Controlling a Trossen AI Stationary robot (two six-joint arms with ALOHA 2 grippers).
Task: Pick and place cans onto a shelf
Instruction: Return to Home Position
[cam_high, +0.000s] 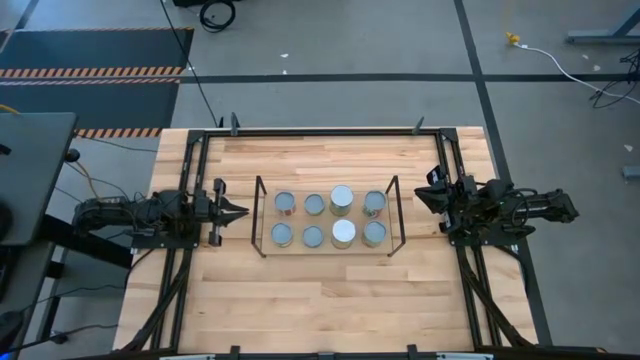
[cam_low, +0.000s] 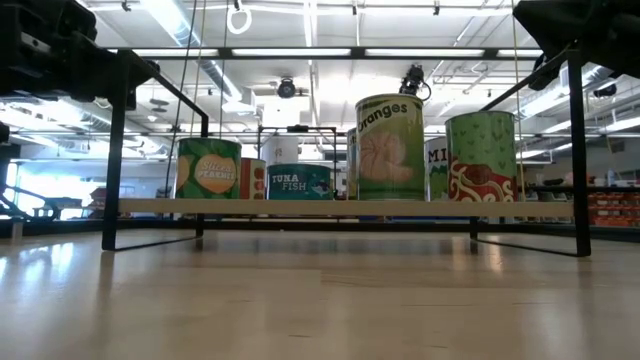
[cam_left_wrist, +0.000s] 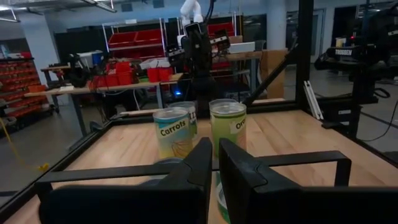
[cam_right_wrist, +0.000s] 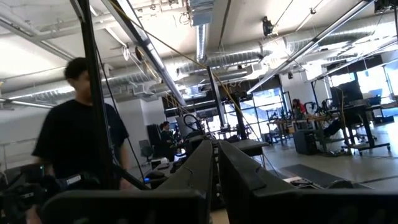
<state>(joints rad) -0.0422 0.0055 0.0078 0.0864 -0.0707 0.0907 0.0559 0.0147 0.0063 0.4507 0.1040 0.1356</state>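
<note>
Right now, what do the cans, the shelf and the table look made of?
Cans: probably metal, with silvery round tops and glossy printed labels. Shelf: pale wooden board with black end frames, likely painted steel. Table: wood, pale planks with visible grain and seams.

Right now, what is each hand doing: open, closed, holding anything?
Left hand: closed, holding nothing.
Right hand: closed, holding nothing.

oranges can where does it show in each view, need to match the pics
High view: the oranges can, white-topped, third from left in the shelf's lower row.
Low view: tallest can in front, right of centre.
Left wrist view: right-hand can of two tall ones, beside the carrots can.
Right wrist view: not in it.
Shared landmark: the black-framed shelf, except in the right wrist view.
</note>
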